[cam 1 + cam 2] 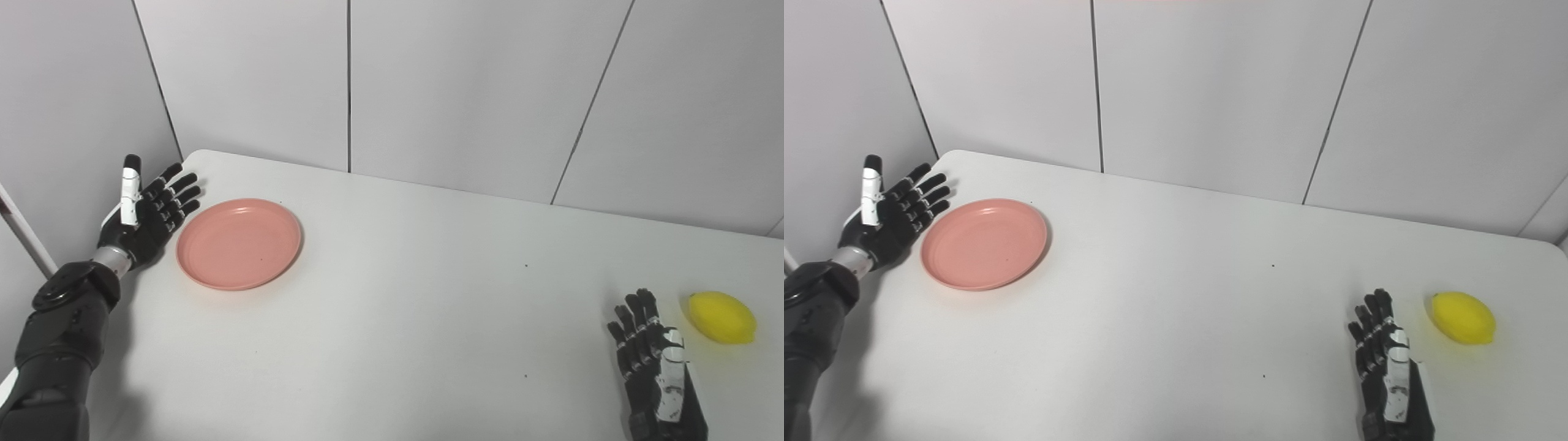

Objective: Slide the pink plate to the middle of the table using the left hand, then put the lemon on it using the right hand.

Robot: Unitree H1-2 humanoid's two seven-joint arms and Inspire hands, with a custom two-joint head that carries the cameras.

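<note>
Both empty: left robot hand (pixel 150 211) splayed (beside pink plate (pixel 239 243)).

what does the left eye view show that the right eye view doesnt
Only the left eye view shows a pale slanted bar at the far left edge, behind the left arm, and more of that arm's upper part.

Only the right eye view shows the table's rounded far right corner.

Both show the pink plate empty at the table's left, the open left robot hand just left of it, with no clear contact, the lemon at the right, and the open right robot hand beside the lemon, apart from it.
</note>
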